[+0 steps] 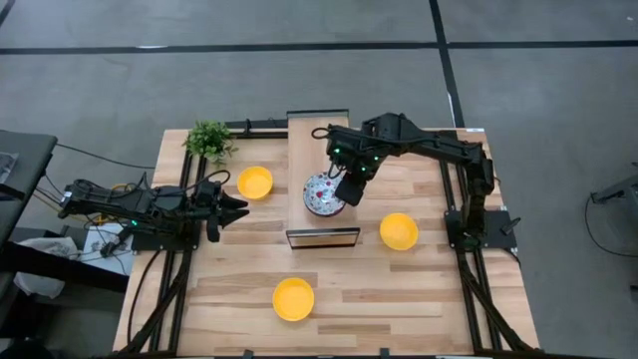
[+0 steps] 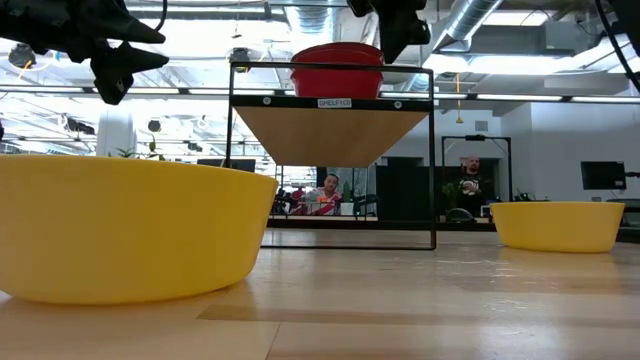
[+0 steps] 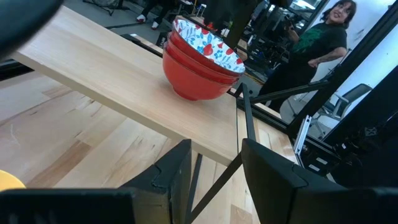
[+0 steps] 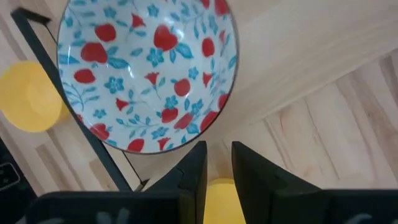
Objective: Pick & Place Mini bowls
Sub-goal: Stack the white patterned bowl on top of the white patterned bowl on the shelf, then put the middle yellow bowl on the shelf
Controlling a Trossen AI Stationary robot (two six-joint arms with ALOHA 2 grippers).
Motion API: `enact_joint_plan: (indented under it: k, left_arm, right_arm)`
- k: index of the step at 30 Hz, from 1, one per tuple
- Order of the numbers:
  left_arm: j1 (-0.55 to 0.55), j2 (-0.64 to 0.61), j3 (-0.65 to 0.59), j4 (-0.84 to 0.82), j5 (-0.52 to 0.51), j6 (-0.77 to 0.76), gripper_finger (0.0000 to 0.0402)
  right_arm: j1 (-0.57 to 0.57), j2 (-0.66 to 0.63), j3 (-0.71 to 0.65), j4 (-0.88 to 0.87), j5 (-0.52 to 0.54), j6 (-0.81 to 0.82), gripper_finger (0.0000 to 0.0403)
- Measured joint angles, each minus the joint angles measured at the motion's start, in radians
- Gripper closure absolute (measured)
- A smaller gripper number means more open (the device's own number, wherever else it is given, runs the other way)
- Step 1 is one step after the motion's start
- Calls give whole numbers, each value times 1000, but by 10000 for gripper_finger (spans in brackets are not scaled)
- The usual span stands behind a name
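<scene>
Counting three yellow bowls (image 1: 254, 182) spread on the counter (image 1: 439, 299) and a stack of three floral bowls (image 1: 323, 194) on the raised shelf (image 1: 317, 135). Right pincer (image 1: 351, 195) hovers beside the stack, narrowly parted, empty. Left pincer (image 1: 231, 210) waits left, open, empty.

Two matte black jointed arms, left arm (image 1: 130, 204) and right arm (image 1: 429, 145), show small green indicator lights and black cables.

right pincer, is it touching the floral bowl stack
Apart. The right wrist view shows the right pincer empty, with bare shelf wood between its fingertips and the floral bowl stack.
</scene>
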Motion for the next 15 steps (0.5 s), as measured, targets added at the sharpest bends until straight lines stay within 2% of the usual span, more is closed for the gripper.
enact_joint_plan:
  k: [7,12,15]
  left_arm:
    - [0,0,0,0,0,0,262]
    - [0,0,0,0,0,0,262]
    - [0,0,0,0,0,0,262]
  right_arm:
    - [2,0,18,-2,5,-8,340]
    - [-30,-2,18,-4,79,-18,340]
    - [-59,-11,19,-5,83,-18,340]
